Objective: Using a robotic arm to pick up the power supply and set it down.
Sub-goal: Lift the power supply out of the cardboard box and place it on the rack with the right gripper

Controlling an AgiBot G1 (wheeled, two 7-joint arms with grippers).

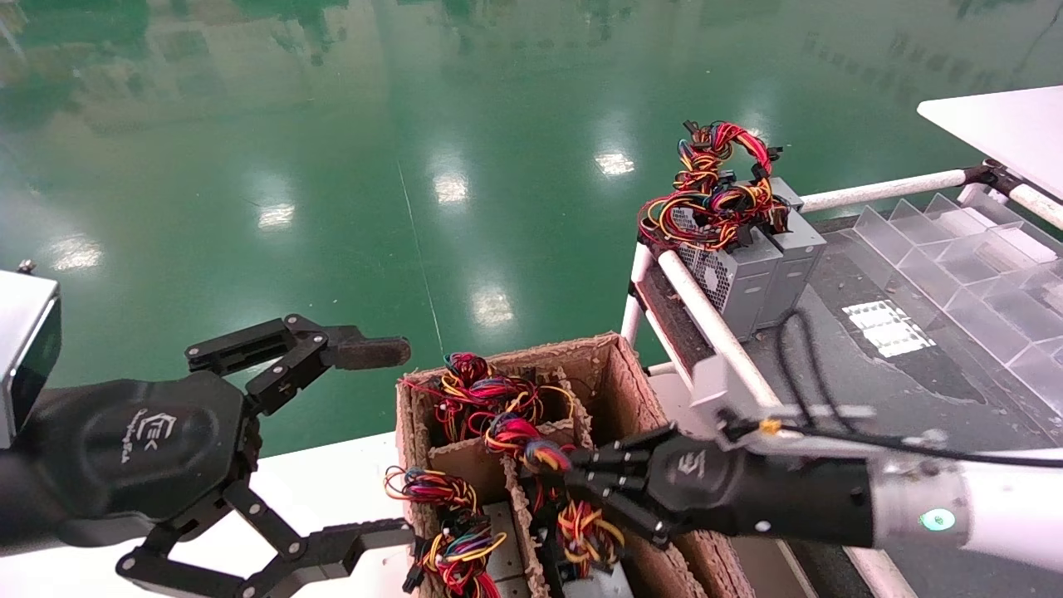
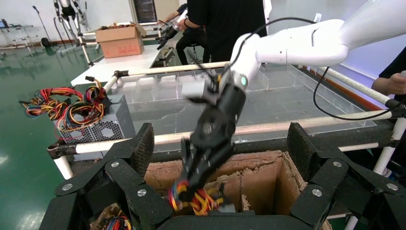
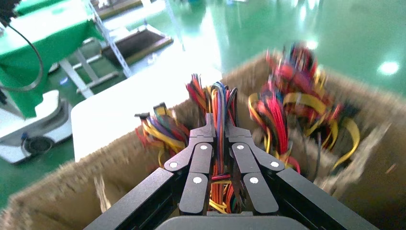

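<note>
right end effector (image 3: 218, 125) clamping wire bundle (image 3: 220, 103)

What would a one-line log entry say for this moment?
right gripper: shut on wire bundle in cardboard box | power supply: not lifted clear | left gripper: open, idle beside box

Two grey boxes (image 1: 760, 270) with wire bundles stand beside clear dividers (image 1: 963, 257)

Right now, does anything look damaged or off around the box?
The cardboard box has ragged, chewed edges on its rim and dividers. The right gripper is shut on a power supply's wire bundle, not its metal case. Left gripper hangs open beside the box.
</note>
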